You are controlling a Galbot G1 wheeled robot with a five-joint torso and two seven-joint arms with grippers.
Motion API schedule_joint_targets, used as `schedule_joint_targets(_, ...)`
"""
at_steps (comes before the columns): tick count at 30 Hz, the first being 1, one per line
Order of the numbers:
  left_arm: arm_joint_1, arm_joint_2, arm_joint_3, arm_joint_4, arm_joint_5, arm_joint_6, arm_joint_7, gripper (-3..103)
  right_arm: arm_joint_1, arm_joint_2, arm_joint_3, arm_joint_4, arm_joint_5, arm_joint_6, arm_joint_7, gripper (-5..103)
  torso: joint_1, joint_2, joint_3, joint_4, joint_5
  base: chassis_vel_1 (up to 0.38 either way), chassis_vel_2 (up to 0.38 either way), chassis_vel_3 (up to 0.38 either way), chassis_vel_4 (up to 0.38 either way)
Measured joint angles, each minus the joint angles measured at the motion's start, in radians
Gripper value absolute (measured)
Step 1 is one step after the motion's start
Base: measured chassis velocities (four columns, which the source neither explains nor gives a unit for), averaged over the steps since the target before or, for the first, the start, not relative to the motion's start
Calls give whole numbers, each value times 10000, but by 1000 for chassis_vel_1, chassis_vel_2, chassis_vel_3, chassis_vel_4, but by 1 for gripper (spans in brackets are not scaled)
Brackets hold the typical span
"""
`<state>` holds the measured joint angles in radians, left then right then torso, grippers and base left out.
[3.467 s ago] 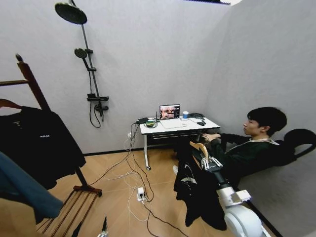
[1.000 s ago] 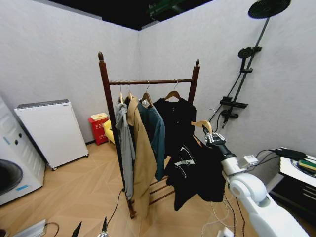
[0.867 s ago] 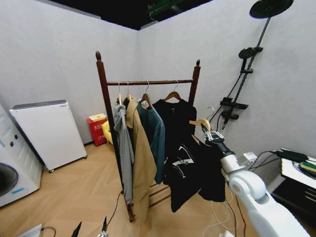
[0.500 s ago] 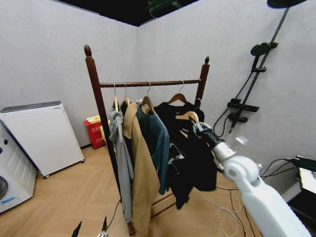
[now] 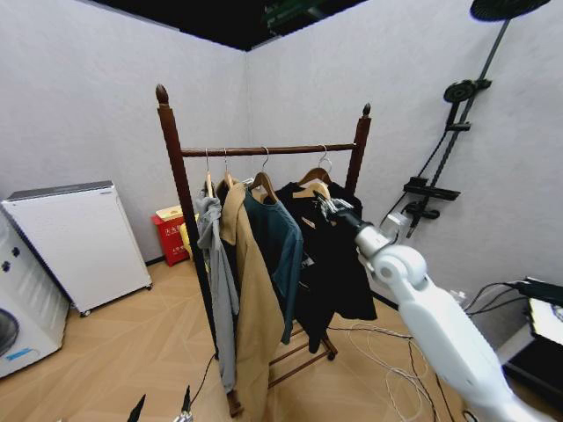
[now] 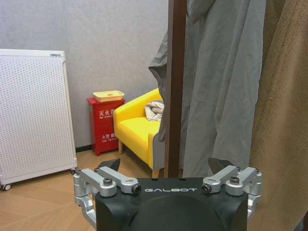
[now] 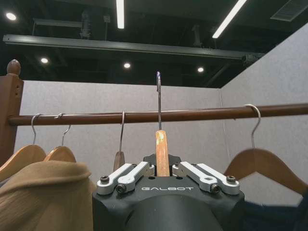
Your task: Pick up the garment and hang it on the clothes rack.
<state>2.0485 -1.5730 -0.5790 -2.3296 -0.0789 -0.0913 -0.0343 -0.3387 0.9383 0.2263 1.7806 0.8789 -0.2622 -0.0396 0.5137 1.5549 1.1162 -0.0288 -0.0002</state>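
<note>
The garment (image 5: 339, 259), black and limp, hangs from a light wooden hanger (image 5: 313, 191). My right gripper (image 5: 332, 208) is shut on the hanger's neck (image 7: 162, 153). It holds the hanger up at the clothes rack (image 5: 173, 176), near the right post (image 5: 361, 141). In the right wrist view the metal hook (image 7: 159, 96) crosses the rod (image 7: 202, 114) and its tip stands above it. Whether the hook rests on the rod I cannot tell. My left gripper (image 6: 168, 177) is open, low beside the rack's left post (image 6: 175, 86).
On the rod hang a grey garment (image 5: 214, 264), a long tan coat (image 5: 251, 299), a blue jacket (image 5: 280, 246) and another black garment's hanger (image 5: 314, 175). A white unit (image 5: 75, 237) and a red cabinet (image 5: 171, 233) stand left. Right are a black shower pole (image 5: 449, 132) and floor cables (image 5: 387, 338).
The view has swung from the desk to the rack and drawn closer. My right gripper has carried the garment up and left, to the rod beside the other hangers.
</note>
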Motion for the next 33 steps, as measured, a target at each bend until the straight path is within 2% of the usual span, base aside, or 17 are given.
schedule_joint_targets(4,0,0,-1,0,0,0,-1,100,1239,300,-691,-1044,-431,-6,18,10,0,0,1,2,0,0,0,0,0)
schedule_joint_targets(13,0,0,-1,0,1,0,-1,100,2584,796,-1650,-2860,-501,-113,26,10,-3,0,0,-4,2,0,0,0,0)
schedule_joint_targets(20,0,0,-1,0,0,0,-1,100,3339,1181,-2151,-3789,-483,-79,-168,10,-3,0,-1,-5,2,0,0,0,0)
schedule_joint_targets(25,0,0,-1,0,0,-1,-1,100,3930,1726,-2485,-4474,-496,-57,-221,10,-3,1,-1,-2,0,0,0,0,0)
schedule_joint_targets(30,0,0,-1,0,0,0,-1,100,4287,2350,-2911,-5110,-532,-371,106,10,-3,0,-1,1,-1,0,0,0,0)
schedule_joint_targets(33,0,0,-1,0,1,0,-1,100,4277,2384,-2932,-5151,-545,-448,189,10,-4,0,-1,0,0,0,0,0,0)
